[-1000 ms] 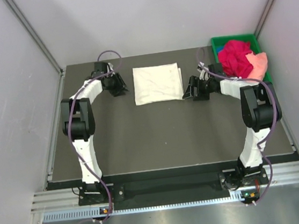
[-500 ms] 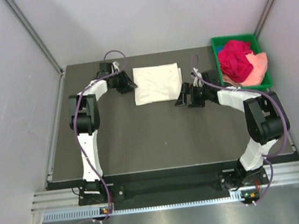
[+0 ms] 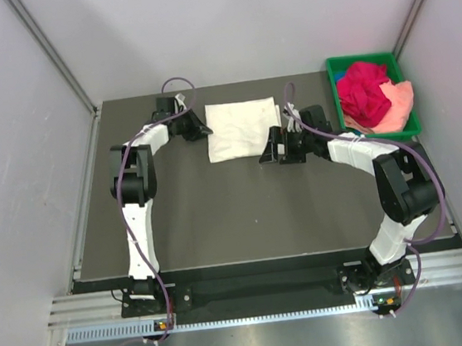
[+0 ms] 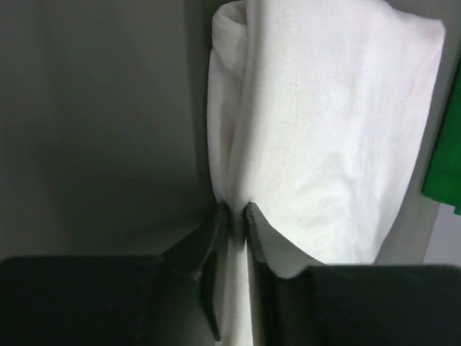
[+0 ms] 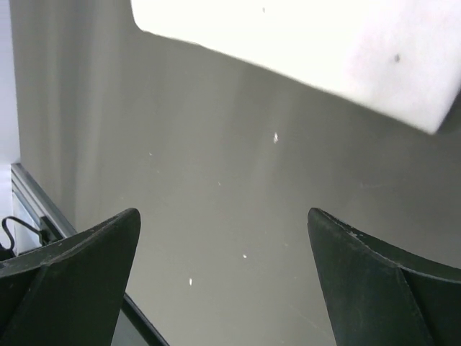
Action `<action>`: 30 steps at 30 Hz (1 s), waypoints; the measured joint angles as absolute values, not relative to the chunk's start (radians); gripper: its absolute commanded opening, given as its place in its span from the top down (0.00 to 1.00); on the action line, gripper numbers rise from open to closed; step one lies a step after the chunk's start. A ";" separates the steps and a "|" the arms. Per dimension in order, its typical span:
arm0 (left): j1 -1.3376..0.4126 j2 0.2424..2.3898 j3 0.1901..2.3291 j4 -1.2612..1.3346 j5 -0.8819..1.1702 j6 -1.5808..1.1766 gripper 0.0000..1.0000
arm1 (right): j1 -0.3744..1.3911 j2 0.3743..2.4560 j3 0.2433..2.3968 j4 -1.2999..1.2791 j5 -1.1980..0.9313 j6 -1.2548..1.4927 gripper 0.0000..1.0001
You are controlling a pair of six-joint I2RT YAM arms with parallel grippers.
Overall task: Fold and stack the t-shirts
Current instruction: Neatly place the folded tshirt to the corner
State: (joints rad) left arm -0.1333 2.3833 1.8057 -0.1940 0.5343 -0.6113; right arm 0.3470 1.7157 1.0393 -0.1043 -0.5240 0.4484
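Soft cream-white t-shirt (image 3: 243,128), a folded rectangle, lies at 12 o'clock on the matte table (image 3: 236,214). Left gripper (image 4: 236,216) pinches its 9 o'clock edge; right gripper (image 5: 223,216) gapes wide at its 5 o'clock corner.

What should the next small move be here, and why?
Probably ease the right fingers, open over bare table, forward until they straddle the edge of the white shirt just ahead, then close. The left fingers pinch its left edge, so the fold likely needs a second hold.
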 measured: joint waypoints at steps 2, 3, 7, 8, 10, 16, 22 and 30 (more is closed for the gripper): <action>-0.134 2.391 1.806 -0.190 0.535 -0.620 1.00 | 0.350 1.714 1.063 -0.107 -0.522 0.448 0.00; -0.134 2.395 1.808 -0.186 0.541 -0.622 1.00 | 0.351 1.710 1.071 -0.109 -0.520 0.448 0.00; -0.134 2.397 1.811 -0.186 0.545 -0.627 1.00 | 0.353 1.693 1.104 -0.123 -0.515 0.446 0.00; -0.133 2.397 1.813 -0.189 0.540 -0.626 1.00 | 0.353 1.690 1.110 -0.126 -0.512 0.445 0.00; -0.133 2.396 1.823 -0.207 0.519 -0.623 1.00 | 0.353 1.689 1.115 -0.131 -0.506 0.438 0.00; -0.123 2.396 1.888 -0.316 0.412 -0.582 1.00 | 0.353 1.689 1.115 -0.166 -0.482 0.426 0.00; -0.054 2.396 1.959 -0.435 0.260 -0.509 1.00 | 0.353 1.686 1.115 -0.187 -0.472 0.411 0.00; 0.105 2.399 2.073 -0.538 0.001 -0.351 1.00 | 0.353 1.618 1.093 -0.172 -0.486 0.397 0.00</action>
